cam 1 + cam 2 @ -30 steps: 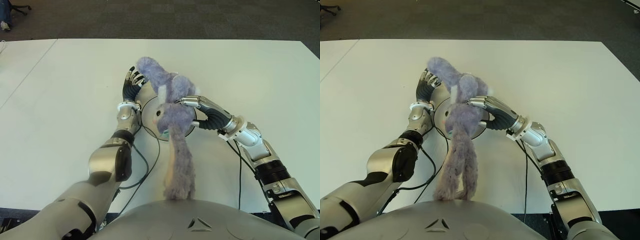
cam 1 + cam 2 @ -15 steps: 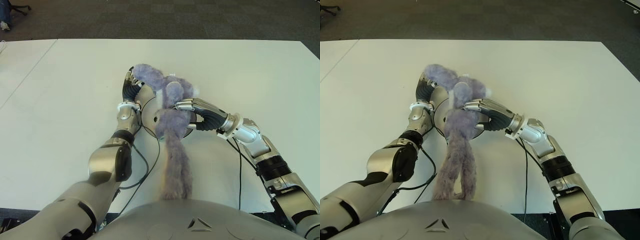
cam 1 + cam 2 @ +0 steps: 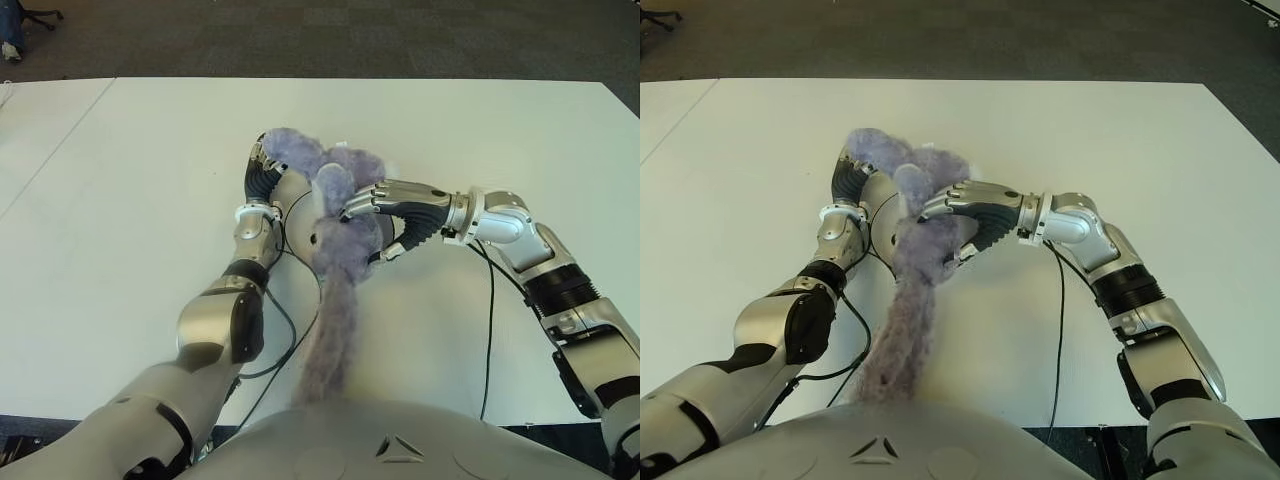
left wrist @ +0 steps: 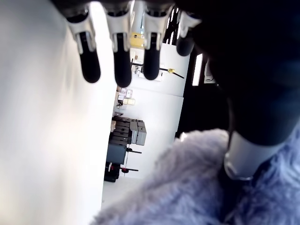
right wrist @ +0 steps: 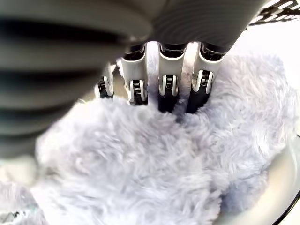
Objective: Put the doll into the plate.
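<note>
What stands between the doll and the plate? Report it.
Nothing visible does. The doll already lies bunched over the plate, gripped by the right hand; its long limbs trail off toward the robot. The left hand shows at the plate's left edge, fingers open, not blocking.

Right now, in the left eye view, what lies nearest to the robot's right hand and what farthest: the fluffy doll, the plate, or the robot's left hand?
From the right hand:
1. Doll, in its grasp, over the plate.
2. Plate, beneath the doll, just to its left.
3. Left hand, at the plate's far left edge.
</note>
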Tool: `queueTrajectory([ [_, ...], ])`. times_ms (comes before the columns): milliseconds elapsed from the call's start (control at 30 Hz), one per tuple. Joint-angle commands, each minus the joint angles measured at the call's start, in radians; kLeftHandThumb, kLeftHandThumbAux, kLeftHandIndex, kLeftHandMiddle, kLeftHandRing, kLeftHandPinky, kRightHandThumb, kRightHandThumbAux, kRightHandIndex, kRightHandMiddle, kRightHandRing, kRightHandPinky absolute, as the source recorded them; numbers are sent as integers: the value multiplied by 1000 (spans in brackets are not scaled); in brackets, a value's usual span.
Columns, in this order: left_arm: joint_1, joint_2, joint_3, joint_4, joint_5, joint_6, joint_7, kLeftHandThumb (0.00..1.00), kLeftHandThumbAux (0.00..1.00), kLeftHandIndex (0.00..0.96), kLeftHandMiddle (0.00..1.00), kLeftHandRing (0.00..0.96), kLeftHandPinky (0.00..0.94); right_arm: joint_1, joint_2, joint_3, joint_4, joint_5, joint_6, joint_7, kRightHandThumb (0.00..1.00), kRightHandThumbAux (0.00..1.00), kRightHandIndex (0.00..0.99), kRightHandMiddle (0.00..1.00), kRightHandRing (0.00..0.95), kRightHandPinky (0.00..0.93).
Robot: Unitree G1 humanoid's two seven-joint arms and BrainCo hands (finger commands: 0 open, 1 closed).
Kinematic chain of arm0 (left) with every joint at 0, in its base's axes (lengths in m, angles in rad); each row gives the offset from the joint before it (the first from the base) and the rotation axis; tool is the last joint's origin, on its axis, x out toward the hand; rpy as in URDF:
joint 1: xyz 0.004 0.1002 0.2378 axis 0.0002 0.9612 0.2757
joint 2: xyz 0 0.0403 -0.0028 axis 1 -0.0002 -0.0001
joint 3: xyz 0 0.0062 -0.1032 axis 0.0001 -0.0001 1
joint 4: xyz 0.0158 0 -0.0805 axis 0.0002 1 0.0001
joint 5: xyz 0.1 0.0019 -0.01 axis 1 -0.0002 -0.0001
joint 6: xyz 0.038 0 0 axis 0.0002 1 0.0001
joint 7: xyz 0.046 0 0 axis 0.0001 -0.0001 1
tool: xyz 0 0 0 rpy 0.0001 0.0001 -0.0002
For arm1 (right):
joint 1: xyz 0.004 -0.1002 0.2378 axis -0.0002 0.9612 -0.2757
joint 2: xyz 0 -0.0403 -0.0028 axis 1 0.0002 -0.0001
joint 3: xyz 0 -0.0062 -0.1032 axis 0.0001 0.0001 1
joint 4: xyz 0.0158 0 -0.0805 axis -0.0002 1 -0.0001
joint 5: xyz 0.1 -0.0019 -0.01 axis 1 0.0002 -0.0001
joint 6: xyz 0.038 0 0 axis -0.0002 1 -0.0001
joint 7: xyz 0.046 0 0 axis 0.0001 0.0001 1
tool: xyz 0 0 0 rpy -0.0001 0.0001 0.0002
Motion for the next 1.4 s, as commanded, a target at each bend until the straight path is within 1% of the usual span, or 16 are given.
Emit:
queueTrajectory([
  [33,108,-22,3,90,1,253,49,0,735,59,177,208,228,12,-45,81,99,-108,3,104,75,257,0,0,0,0],
  [200,108,-22,2,90,2,251,46,0,744,62,173,199,218,-15,-47,81,130,-105,-34,89,76,236,0,0,0,0],
  [467,107,-20,-5,90,10,252,50,0,743,58,173,200,220,-51,-56,83,161,-89,-71,102,92,222,0,0,0,0],
  [700,107,-19,-6,90,10,254,49,0,755,51,168,196,227,-99,-62,88,202,-90,-103,120,122,227,0,0,0,0],
  [833,107,-18,-7,89,9,251,44,0,757,52,165,194,222,-172,-58,100,253,-86,-109,158,150,223,0,0,0,0],
  [1033,107,-16,-10,89,12,256,46,0,749,51,170,196,223,-221,-50,107,307,-62,-79,209,186,232,0,0,0,0],
  [1100,107,-16,-10,90,12,257,46,0,749,53,173,203,238,-249,-47,108,341,-41,-65,242,205,240,0,0,0,0],
  [1167,107,-16,-10,90,12,256,46,0,752,55,174,206,239,-301,-40,106,400,-10,-55,293,207,243,0,0,0,0],
  [1233,108,-16,-10,90,12,256,46,0,753,56,174,206,240,-322,-35,105,428,3,-56,315,207,244,0,0,0,0],
  [1267,108,-16,-9,90,11,254,45,0,753,56,174,206,240,-361,-25,100,466,21,-52,346,207,245,0,0,0,0],
  [1333,109,-16,-8,89,11,251,45,0,755,59,177,211,243,-413,-10,90,521,55,-45,396,180,244,0,0,0,2],
  [1400,109,-16,-7,89,10,250,45,0,754,60,179,214,247,-436,-1,77,546,88,-37,433,178,246,0,0,0,4],
])
